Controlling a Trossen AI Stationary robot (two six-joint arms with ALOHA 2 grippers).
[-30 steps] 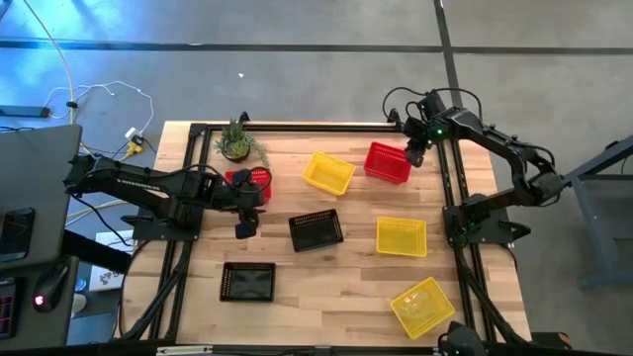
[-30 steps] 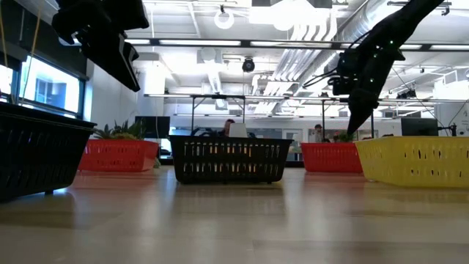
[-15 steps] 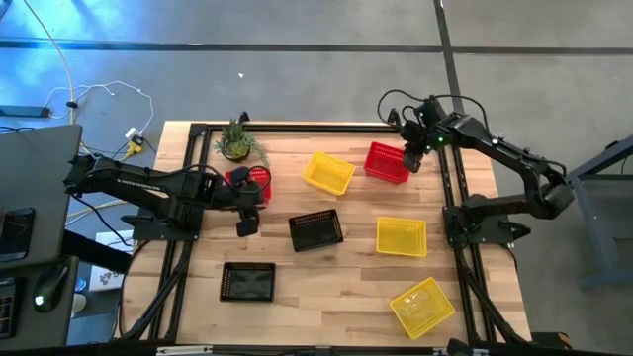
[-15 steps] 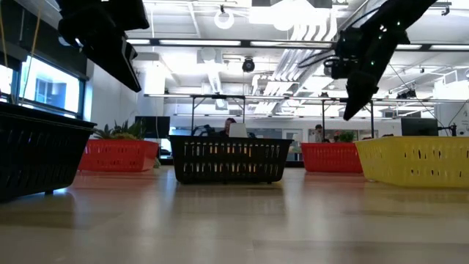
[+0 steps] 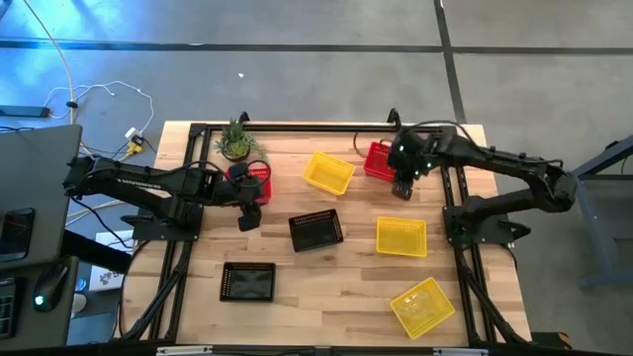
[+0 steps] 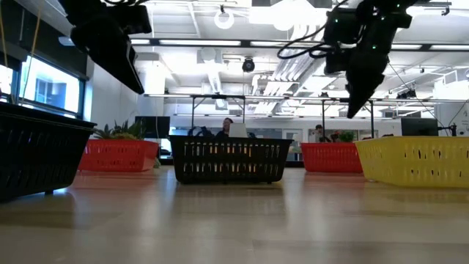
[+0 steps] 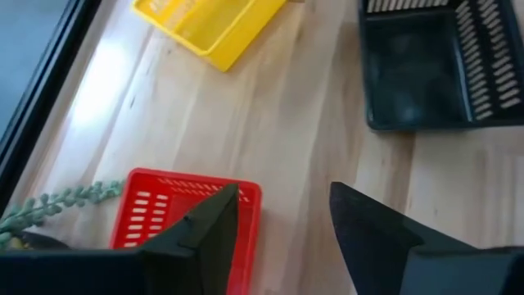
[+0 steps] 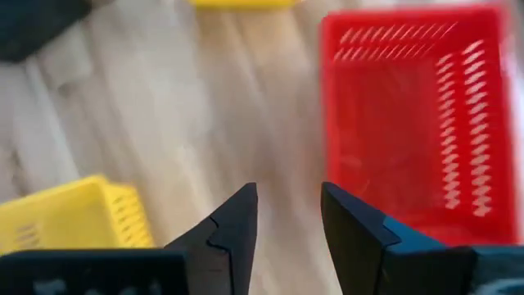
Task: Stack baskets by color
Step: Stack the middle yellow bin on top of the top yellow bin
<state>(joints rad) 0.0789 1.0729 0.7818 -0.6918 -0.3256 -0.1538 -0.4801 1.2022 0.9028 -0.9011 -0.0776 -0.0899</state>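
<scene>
Change: your right gripper (image 5: 403, 188) has swung off the far red basket (image 5: 379, 160) to hover beside it, jaws apart, empty; no stacking begun. Left gripper (image 5: 247, 219), part open, empty, hovers beside another red basket (image 5: 253, 177). Visible baskets appear empty.

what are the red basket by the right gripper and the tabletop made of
Red basket: looks like moulded plastic, one even glossy colour, with regular slotted mesh walls.
Tabletop: looks like pale wood, likely butcher-block planks, with long parallel strips and grain lines and a smooth, faintly sheened finish. Neither can be confirmed by look alone.
</scene>
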